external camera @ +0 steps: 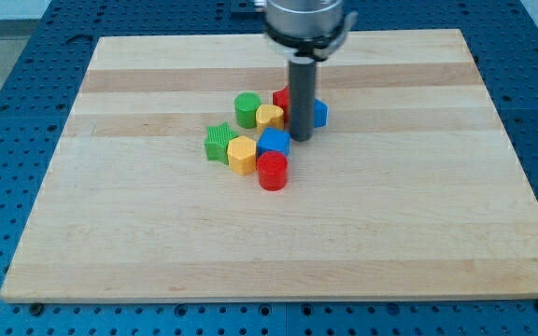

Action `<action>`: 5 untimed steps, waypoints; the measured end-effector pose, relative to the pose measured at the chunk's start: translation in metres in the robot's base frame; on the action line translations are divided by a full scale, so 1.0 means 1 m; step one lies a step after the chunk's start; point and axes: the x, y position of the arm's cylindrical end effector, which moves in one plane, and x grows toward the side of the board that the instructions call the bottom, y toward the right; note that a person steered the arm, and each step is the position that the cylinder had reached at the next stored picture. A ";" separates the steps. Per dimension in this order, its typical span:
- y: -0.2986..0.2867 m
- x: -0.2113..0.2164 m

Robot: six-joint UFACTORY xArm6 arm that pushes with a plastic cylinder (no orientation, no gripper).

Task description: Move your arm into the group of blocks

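1. The group of blocks sits a little above the middle of the wooden tabletop [138,233], loosely bunched
2. A green cylinder [247,109] is at 10 o'clock in the bunch, with a yellow block [270,116] of rounded shape touching its 3 o'clock side
3. A green star [219,142] lies at 8 o'clock, a yellow hexagon [242,154] just beside it, a blue block [274,143] above a red cylinder [272,172] at 6 o'clock
4. A red block [280,98] and another blue block [318,113] peek out either side of the rod, shapes hidden
5. My tip [301,138] stands upright inside the bunch, at 3 o'clock of the first blue block, seemingly touching it
6. The arm carries no fingers, only the dark rod hanging from the grey wrist at 12 o'clock
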 end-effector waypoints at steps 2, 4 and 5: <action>0.088 -0.010; 0.090 -0.100; 0.046 -0.113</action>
